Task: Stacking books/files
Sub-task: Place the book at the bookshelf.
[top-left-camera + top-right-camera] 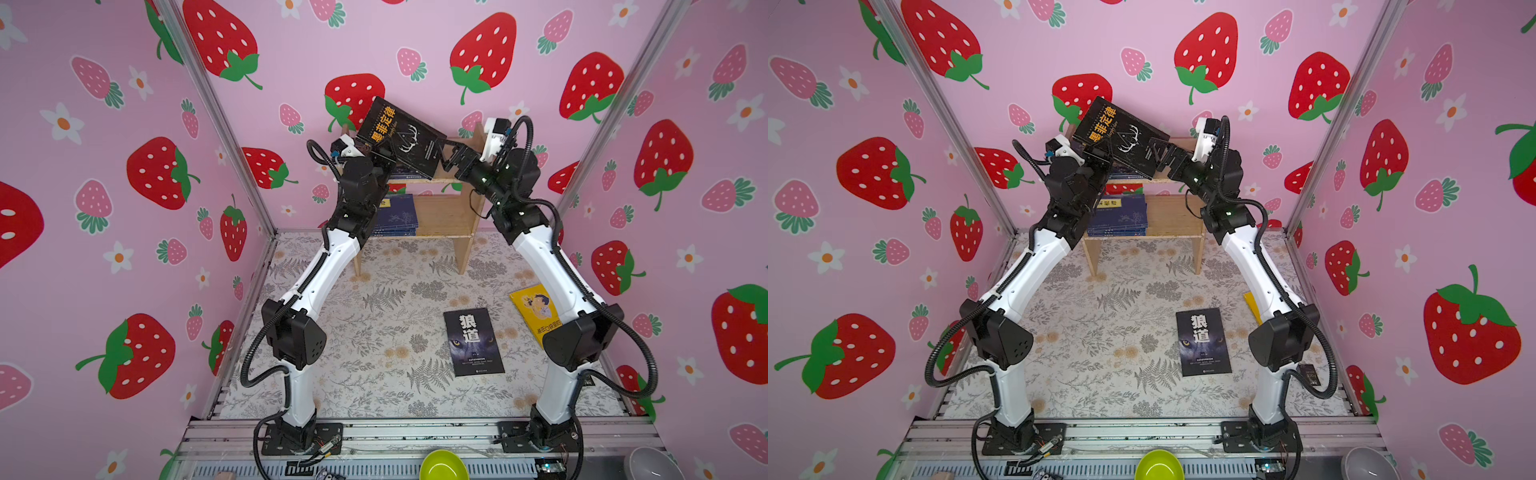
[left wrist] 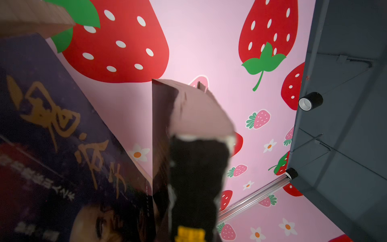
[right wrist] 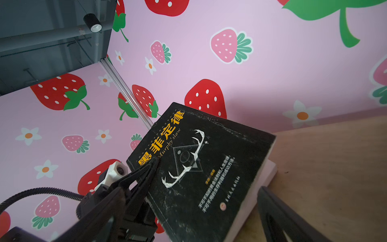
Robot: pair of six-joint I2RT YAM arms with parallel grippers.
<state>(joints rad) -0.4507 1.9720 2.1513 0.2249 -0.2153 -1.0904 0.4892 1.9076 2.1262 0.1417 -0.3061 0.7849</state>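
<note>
1. The left pincer [image 3: 156, 161] clamps the black Murphy's Law paperback [image 1: 401, 137] only at its left edge. In my judgement so thin a grip may let the book swing or slide out on the way down
2. The right pincer [image 1: 448, 156] stands wide and holds nothing, just beside the book's right corner. A clumsy nudge there could skew the book or push it off the wooden shelf [image 1: 440, 216]
3. If released while tilted, it may land crooked on the dark portrait book [image 2: 52, 146] on the top board
4. The paperback has a scuffed black cover, an orange title, a white antler drawing and pale page edges. It hangs tilted over the top board at the far side; whether it touches I cannot tell
5. Navy books [image 1: 397, 216] are stacked on the lower board. The black wolf book [image 1: 471, 340] and the yellow book [image 1: 534, 309] lie flat on the counter [image 1: 374, 332], near right
</note>
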